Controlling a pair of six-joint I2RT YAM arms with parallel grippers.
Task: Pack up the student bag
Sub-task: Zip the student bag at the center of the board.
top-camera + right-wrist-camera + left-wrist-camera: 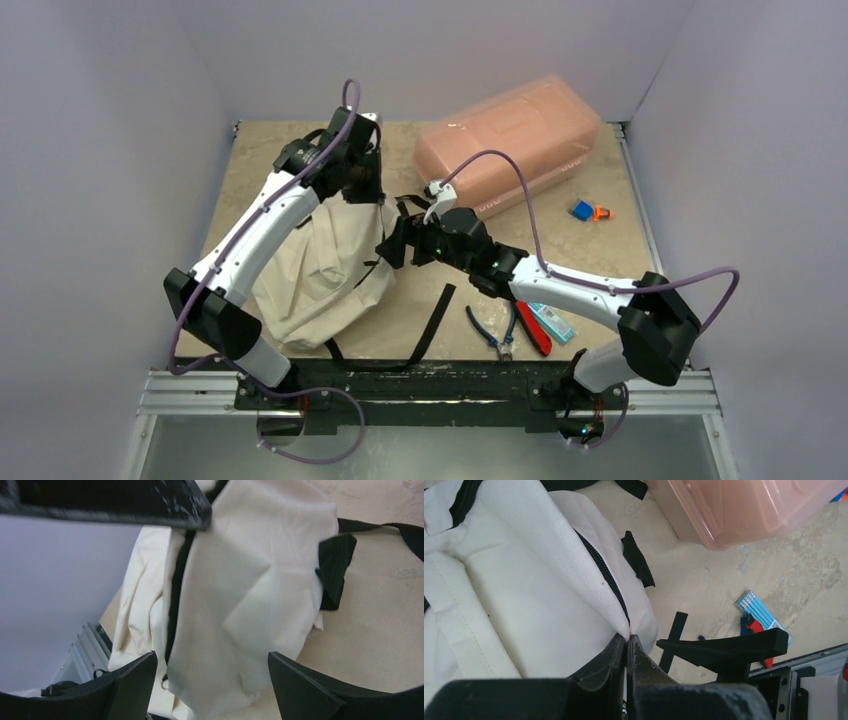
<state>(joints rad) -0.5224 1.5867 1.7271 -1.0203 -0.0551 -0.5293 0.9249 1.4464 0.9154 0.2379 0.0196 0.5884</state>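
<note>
The student bag (320, 265), cream fabric with black straps and zip trim, lies at the left of the table. My left gripper (362, 190) is shut on the bag's top edge beside the zip and holds it raised; the pinch shows in the left wrist view (629, 637). My right gripper (392, 245) is open at the bag's right side. In the right wrist view its jaws stand wide apart (212, 665), with a hanging fold of the bag (240, 595) in front of them and not touching them.
A translucent pink plastic box (510, 140) stands at the back right. Blue-handled pliers (490, 335), a red-handled tool (533, 328) and a blue pack (552, 322) lie near the front right. A small blue and orange item (588, 211) lies right. A black strap (432, 320) trails forward.
</note>
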